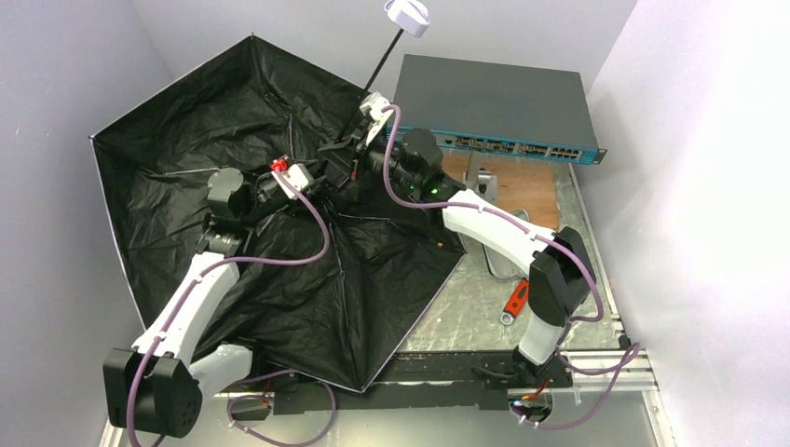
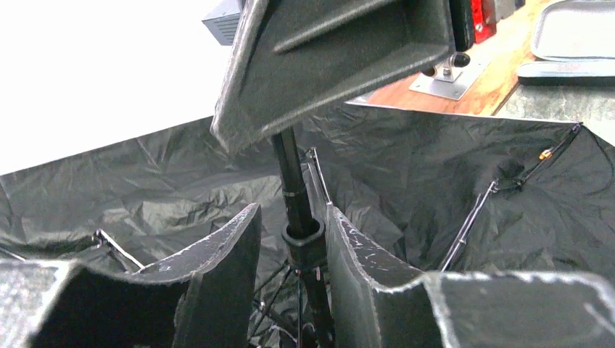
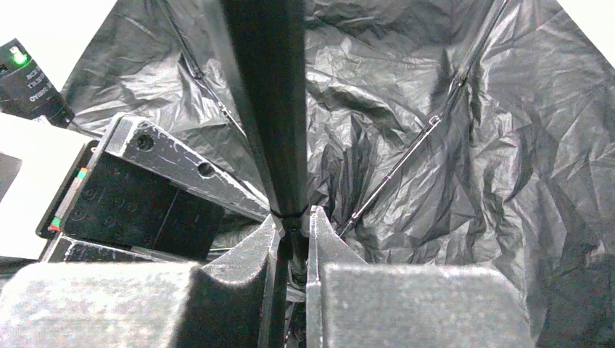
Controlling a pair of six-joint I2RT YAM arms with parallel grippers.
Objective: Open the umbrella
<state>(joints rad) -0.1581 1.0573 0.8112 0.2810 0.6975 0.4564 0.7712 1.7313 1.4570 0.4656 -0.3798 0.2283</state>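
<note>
Umbrella (image 1: 373, 279): spread wide and lying over the left half of the bench (image 1: 484, 289), its far edge against the back wall.
Canopy (image 1: 186, 149): black face up, crinkled, thin ribs showing across it.
Shaft (image 1: 384, 58): thin and black, rising at a slant from the canopy's middle toward the back.
Handle (image 1: 407, 16): small and pale, at the shaft's top end, above the box's left corner.
Collar (image 2: 303, 243): a black sliding piece on the shaft, seen in the left wrist view.
Left tool (image 2: 291, 212): released, with a finger on each side of the collar and a gap showing on one side.
Right tool (image 3: 294, 215): clenched on the shaft, just past the left tool toward the handle.
Box (image 1: 494, 93): flat, dark grey with a teal front, at the back right of the bench.
Wooden board (image 1: 522, 186): just in front of the box.
Orange-handled item (image 1: 515, 300): lies on the bare metal beside the right arm.
</note>
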